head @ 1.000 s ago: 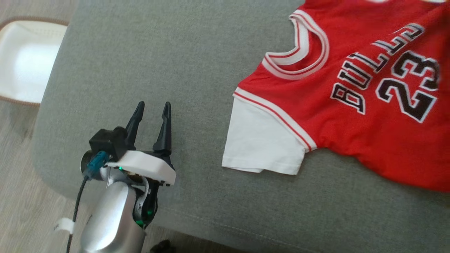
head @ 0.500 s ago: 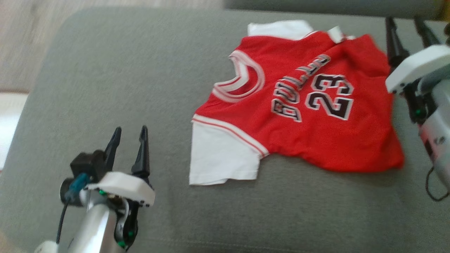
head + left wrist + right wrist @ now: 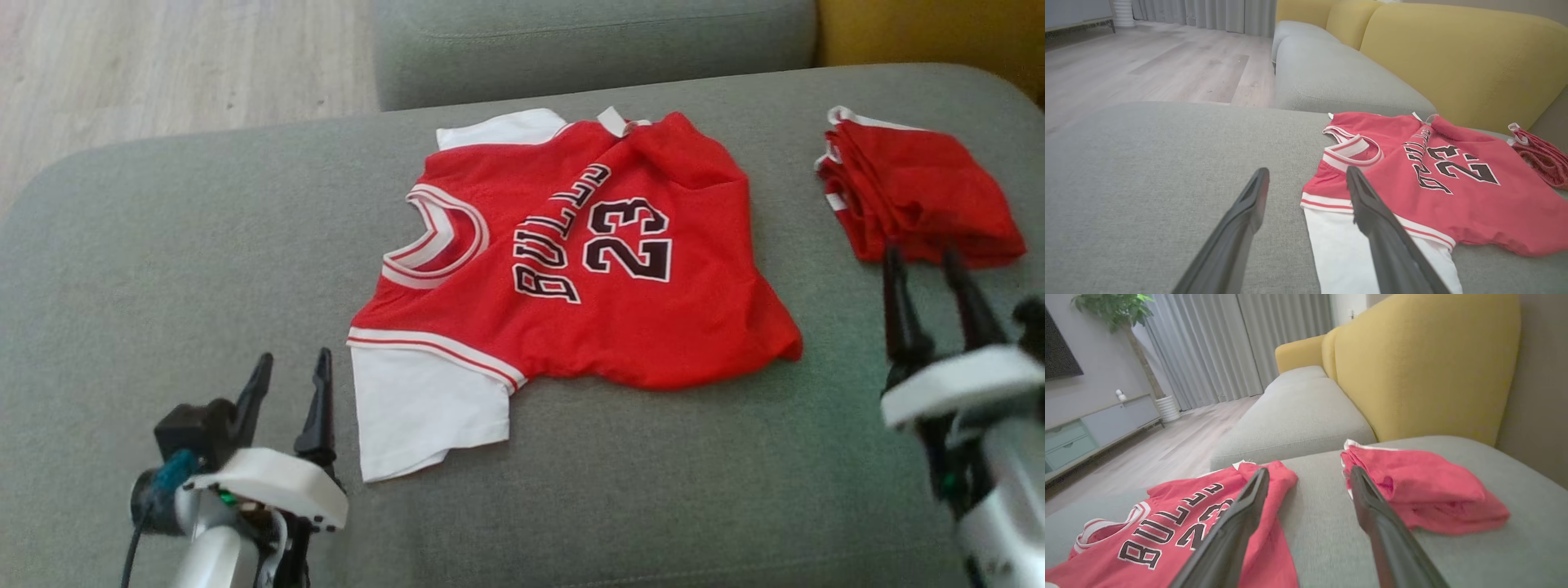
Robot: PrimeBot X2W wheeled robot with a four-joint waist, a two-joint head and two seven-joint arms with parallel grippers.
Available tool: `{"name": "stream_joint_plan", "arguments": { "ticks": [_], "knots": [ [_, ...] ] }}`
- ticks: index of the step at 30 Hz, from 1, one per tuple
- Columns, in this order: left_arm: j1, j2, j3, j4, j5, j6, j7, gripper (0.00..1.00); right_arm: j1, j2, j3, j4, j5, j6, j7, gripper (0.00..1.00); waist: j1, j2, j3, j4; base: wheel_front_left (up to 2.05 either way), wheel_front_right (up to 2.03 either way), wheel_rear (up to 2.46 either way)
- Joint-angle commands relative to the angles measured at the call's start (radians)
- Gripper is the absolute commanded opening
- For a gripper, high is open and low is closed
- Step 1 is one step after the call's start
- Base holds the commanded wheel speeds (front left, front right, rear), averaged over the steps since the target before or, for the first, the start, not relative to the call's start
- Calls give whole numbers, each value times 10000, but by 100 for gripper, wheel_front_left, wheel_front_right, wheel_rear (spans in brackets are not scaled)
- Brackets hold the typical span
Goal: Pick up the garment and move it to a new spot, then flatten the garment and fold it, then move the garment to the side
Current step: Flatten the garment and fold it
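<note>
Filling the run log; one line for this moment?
red number-23 jersey spread on grey fabric cushion | left claw open | right claw open

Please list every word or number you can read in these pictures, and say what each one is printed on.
"BULL" plus a final letter creased by a fold, probably "S": black letters edged in white, across the chest of the red jersey.
"23": under that word, on the same jersey.
Folded red garment: no readable print on it.
</note>
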Motion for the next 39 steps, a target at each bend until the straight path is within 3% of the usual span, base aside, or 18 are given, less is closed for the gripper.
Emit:
{"name": "stream_joint_plan", "arguments": {
  "ticks": [1, 5, 9, 15, 22, 26, 33, 34, 35, 36, 39],
  "knots": [
    [-294, 208, 267, -279, -51, -21, 67, 100, -73, 36, -46, -513, -167, -7, -107, 100, 1, -1, -20, -74, 0, 0, 0],
    [-506, 386, 134, -297, -73, -133, 660, 100, 805, 754, -971, -1694, -861, -7, 220, 100, 1, -1, 57, -206, 0, 0, 0],
    [-1267, 723, -14, -94, -305, -573, 1832, 100, 1246, 1315, -1562, -2860, -1494, -7, 858, 100, 1, -1, 204, -314, 0, 0, 0],
    [-3111, 1627, -493, 939, -1059, -1232, 4757, 100, 1553, 2000, -1903, -4207, -1974, -7, 1558, 100, 1, -1, 591, -723, 0, 0, 0],
    [-4836, 2492, -1286, 2545, -2749, -1357, 7364, 100, 1595, 2472, -1911, -4729, -2091, -7, 1807, 100, 1, -1, 1044, -1519, 0, 0, 0],
    [-5278, 3059, -1838, 3246, -3446, -1360, 7986, 100, 1573, 2570, -1971, -4771, -2113, -7, 1824, 100, 1, -1, 1203, -1875, 0, 0, 0],
    [-5580, 3396, -2550, 3906, -4138, -1361, 8619, 98, 1579, 2593, -2068, -4807, -2149, -7, 1856, 100, 1, -1, 1285, -2070, 0, 0, 0],
    [-5611, 3430, -2657, 3922, -4256, -1362, 8687, 51, 1599, 2598, -2092, -4819, -2161, -7, 1861, 100, 1, -1, 1282, -2064, 0, 0, 0],
    [-5671, 3490, -2746, 3909, -4326, -1362, 8647, 19, 1615, 2600, -2122, -4826, -2170, -7, 1867, 100, 1, -1, 1281, -2047, 0, 0, 0],
    [-5733, 3542, -2810, 3927, -4384, -1362, 8579, 0, 1627, 2601, -2154, -4827, -2180, -7, 1869, 100, 1, -1, 1270, -2017, 0, 0, 0],
    [-5918, 3713, -2993, 4054, -4527, -1362, 8524, 0, 1659, 2619, -2202, -4867, -2223, -7, 1902, 100, 1, -1, 1221, -1890, 0, 0, 0]
  ]
}}
